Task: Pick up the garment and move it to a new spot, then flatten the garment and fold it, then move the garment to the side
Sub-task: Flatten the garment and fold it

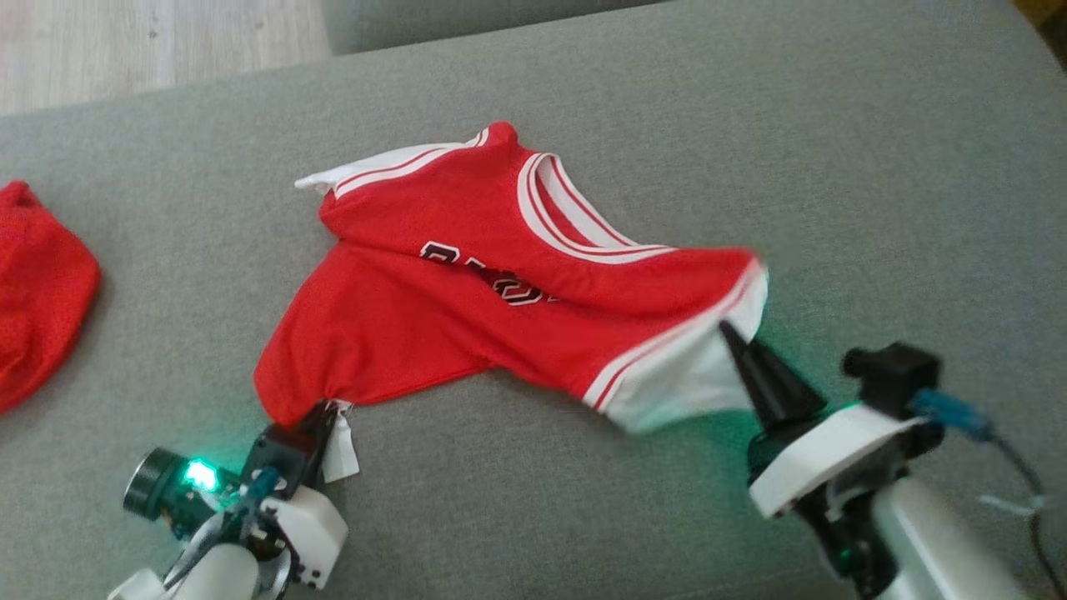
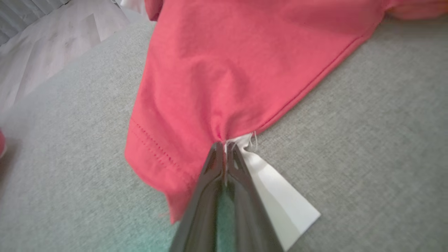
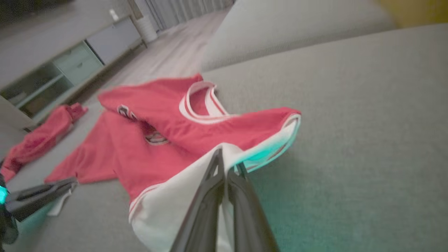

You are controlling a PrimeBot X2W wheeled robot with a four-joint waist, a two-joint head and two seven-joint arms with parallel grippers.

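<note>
The garment is a red jersey with white trim and dark lettering, lying crumpled on the grey cushion. My left gripper is shut on its lower left hem corner, beside a white label. In the left wrist view the left gripper pinches the red cloth at the seam, with the label hanging to its right. My right gripper is shut on the white-trimmed sleeve edge at the right. In the right wrist view the right gripper holds the white cloth, slightly lifted.
A second red cloth lies at the cushion's left edge, also seen as a red heap in the right wrist view. Wood floor lies beyond the cushion's far left. A low cabinet stands in the background.
</note>
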